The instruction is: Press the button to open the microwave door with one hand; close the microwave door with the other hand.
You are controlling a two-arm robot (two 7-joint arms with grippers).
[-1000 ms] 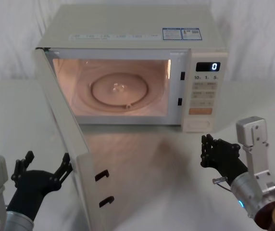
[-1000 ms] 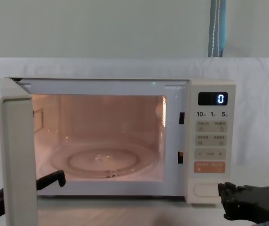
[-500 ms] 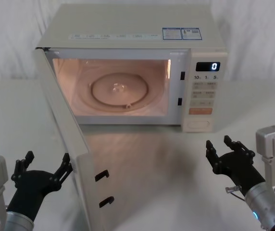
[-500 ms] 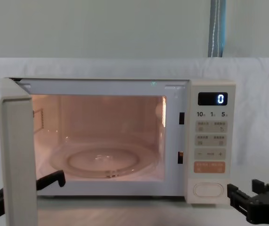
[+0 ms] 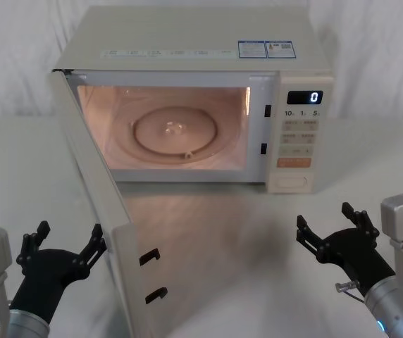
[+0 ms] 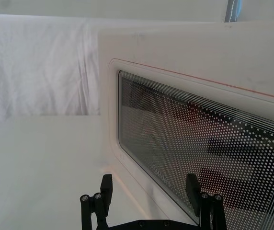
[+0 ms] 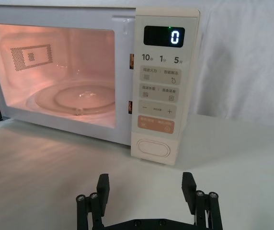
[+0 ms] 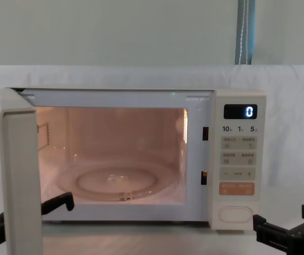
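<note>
White cloth drapes the wall behind a pale table (image 5: 258,239), and on it the cream microwave (image 5: 187,49) stands with its cavity lit orange and the glass turntable (image 5: 175,132) bare. At the robot's left the microwave door (image 5: 96,204) hangs wide open, edge toward the head camera, its two latch hooks facing right. At the bottom of the control panel, under the orange key (image 7: 156,125) and the display (image 8: 241,111) reading "0", sits the button (image 7: 153,147). Just outside the door's outer face, the left gripper (image 5: 62,248) has its fingers spread, near the dotted window. Fingers likewise spread, the right gripper (image 5: 332,229) hovers low over the table, in front of the panel and apart from the button.
</note>
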